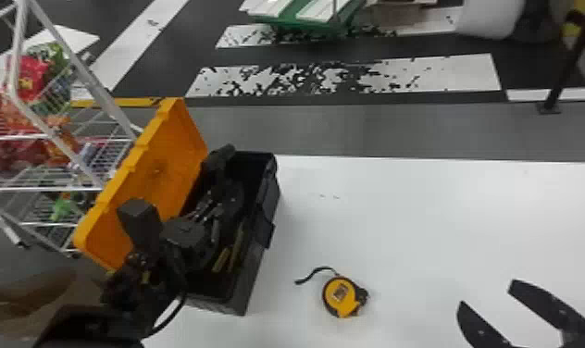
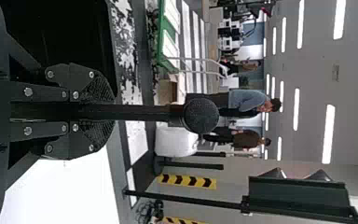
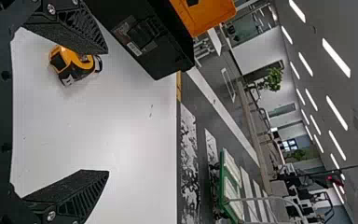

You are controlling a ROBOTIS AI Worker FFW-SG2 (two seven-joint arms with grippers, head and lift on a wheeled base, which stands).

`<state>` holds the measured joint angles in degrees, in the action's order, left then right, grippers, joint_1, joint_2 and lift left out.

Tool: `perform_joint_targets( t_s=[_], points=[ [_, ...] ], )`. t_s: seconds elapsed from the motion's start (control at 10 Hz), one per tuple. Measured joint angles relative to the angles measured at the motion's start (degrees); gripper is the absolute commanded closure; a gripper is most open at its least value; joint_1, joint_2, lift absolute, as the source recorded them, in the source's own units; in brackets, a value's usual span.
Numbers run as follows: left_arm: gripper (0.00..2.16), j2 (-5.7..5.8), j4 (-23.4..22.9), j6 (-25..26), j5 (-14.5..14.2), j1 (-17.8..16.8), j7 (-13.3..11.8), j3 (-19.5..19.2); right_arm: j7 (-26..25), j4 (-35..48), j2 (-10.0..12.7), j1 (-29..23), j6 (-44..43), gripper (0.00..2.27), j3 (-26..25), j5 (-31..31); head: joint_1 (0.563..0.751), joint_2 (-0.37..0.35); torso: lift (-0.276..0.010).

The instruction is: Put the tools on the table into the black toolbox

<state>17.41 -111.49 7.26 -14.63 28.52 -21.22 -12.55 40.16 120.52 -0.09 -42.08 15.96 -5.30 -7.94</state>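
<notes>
Before me, a white desk (image 1: 421, 222) carries the black toolbox (image 1: 247, 294), its orange lid open. Over the box, the left tool (image 1: 224, 199) pinches a black mallet (image 1: 218, 157); the right tool (image 1: 488, 296) hangs spread above the desk. A yellow tape measure (image 1: 340, 296) lies near the box.

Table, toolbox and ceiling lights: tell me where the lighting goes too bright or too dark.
Head view: the table is bright white with little surface detail, while the toolbox interior sinks into shadow, dark things on dark. Left wrist view: the ceiling lights burn out to plain white. Right wrist view: those lights glare too; only a faint shadow lies beside the tape measure.
</notes>
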Motion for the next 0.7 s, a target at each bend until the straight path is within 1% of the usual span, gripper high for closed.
perform_joint_targets(
  t_s=[0.1,0.2,0.3,0.4,0.5,0.7],
  points=[
    [2.13,0.08,2.74,0.06,0.75,-1.27,-0.35,-0.32,0.16,-0.09,0.0,-0.43,0.0,0.11,-0.5,-0.27,0.695,0.286,-0.039],
    [2.09,0.09,4.85,0.08,1.36,-2.26,-0.03,-0.49,0.39,-0.11,0.0,-0.87,0.0,0.11,-0.94,-0.42,0.695,0.298,-0.039],
    [1.09,0.07,6.21,0.08,1.71,-2.95,0.74,-0.59,0.45,-0.13,0.0,-1.14,-0.03,0.11,-1.19,-0.49,0.695,0.302,-0.039],
    [0.0,-0.17,6.88,-0.02,1.3,-3.22,2.9,-0.61,0.5,-0.36,0.0,-1.28,-0.34,0.11,-1.24,-0.69,0.695,0.315,-0.039],
    [0.0,-0.38,7.03,-0.38,0.4,-3.18,4.55,-0.54,0.59,-0.72,0.0,-1.32,-0.68,0.11,-1.23,-1.1,0.695,0.326,-0.039],
    [0.03,-0.45,6.79,-0.67,-0.78,-2.84,4.48,-0.39,0.81,-1.13,0.0,-1.34,-1.34,0.11,-1.26,-1.57,0.695,0.324,-0.039]
  ],
)
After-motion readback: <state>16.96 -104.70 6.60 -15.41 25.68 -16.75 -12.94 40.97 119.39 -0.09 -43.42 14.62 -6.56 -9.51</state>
